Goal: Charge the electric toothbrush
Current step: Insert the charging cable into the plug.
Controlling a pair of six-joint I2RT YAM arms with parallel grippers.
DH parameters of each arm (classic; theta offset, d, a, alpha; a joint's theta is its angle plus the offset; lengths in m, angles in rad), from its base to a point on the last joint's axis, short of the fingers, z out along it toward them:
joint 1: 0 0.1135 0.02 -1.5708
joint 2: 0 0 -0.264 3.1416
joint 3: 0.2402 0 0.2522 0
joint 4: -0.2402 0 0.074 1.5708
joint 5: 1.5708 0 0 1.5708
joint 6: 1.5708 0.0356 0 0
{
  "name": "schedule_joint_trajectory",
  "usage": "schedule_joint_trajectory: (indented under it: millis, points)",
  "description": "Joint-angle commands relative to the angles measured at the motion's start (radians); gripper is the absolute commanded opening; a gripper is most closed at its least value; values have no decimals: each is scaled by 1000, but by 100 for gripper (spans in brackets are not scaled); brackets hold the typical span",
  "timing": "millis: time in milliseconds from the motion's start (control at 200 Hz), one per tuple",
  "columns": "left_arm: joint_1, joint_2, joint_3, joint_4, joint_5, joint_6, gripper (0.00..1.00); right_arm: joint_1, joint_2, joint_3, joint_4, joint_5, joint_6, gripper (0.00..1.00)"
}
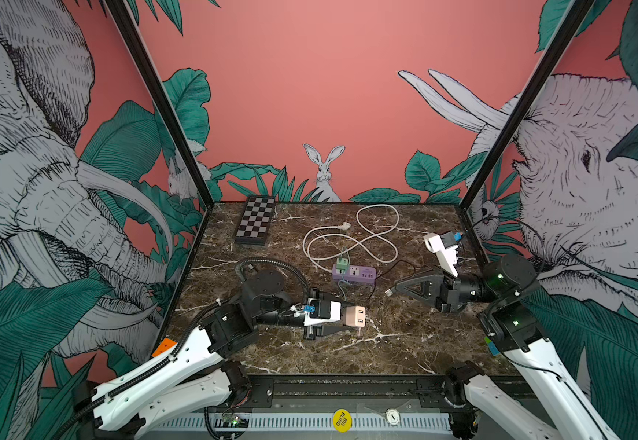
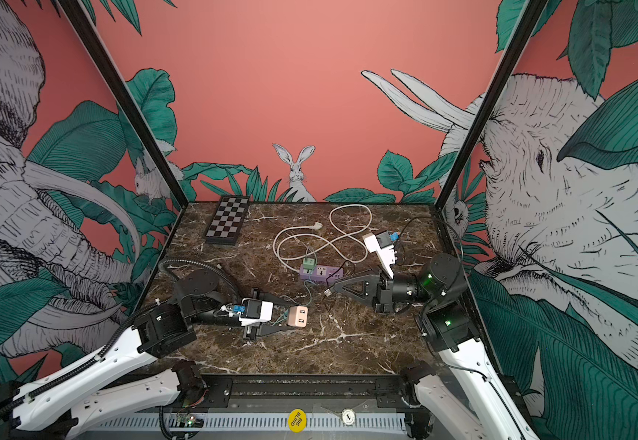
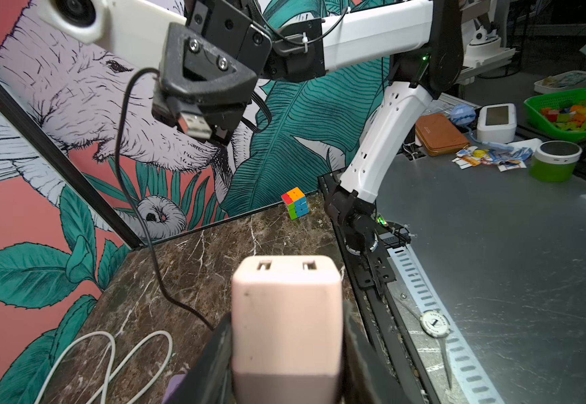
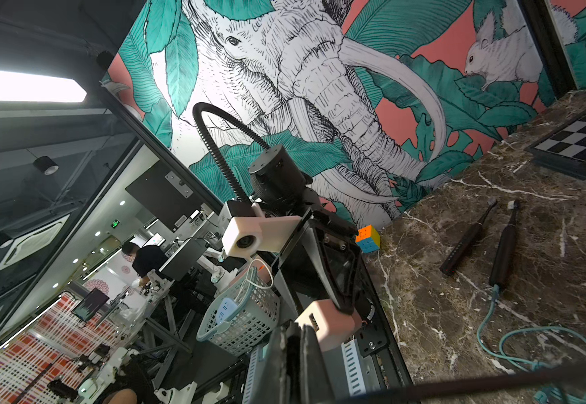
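— While the fingers [image 3: 211,367] of the left gripper [image 1: 344,317] clamp the pink adapter [image 1: 356,317], what of the right gripper [image 1: 396,288]?
— Pinched together on the black USB plug [image 1: 389,292], well clear of the purple power strip [image 1: 353,273]; the adapter is clear of it too.
— And the toothbrushes [image 4: 469,238]?
— Two, flat on the marble table [image 1: 386,343]; where from the strip, cannot tell.

left gripper [image 1: 346,316] clamped on pink adapter [image 1: 356,317], right gripper [image 1: 397,288] pinching usb plug [image 3: 193,124] — tips facing, apart

Glossy marble-look tabletop [image 1: 386,343], smooth matt plastic charger [image 3: 286,314], shiny metal USB plug [image 3: 195,126]
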Motion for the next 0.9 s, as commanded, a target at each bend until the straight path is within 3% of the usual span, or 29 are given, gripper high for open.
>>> schedule_joint_trajectory:
  millis: [0,135,215,285,455,585,665,760,895]
  points:
    - [25,53,49,-35,74,15,0,6,-29,-23,28,28,-74,0]
    - [35,101,100,-71,136,-7,0,6,-29,-33,-11,74,-119,0]
    - [35,59,43,60,11,-28,0,6,-14,-24,-48,141,-94,0]
    - [35,31,-9,157,-180,-11,0,7,11,0,-116,220,-69,0]
    - [0,44,-71,273,-409,138,0,6,44,8,-224,446,124,0]
    - [-94,124,-155,405,-639,421,0,6,36,-87,-162,612,339,0]
    - [-97,182,-216,577,-716,470,0,18,46,-112,-143,672,380,0]
    - [-100,264,-193,567,-757,585,0,27,58,-102,-159,719,400,0]
    - [-102,349,-182,669,-845,618,0,78,42,-62,-304,846,380,0]
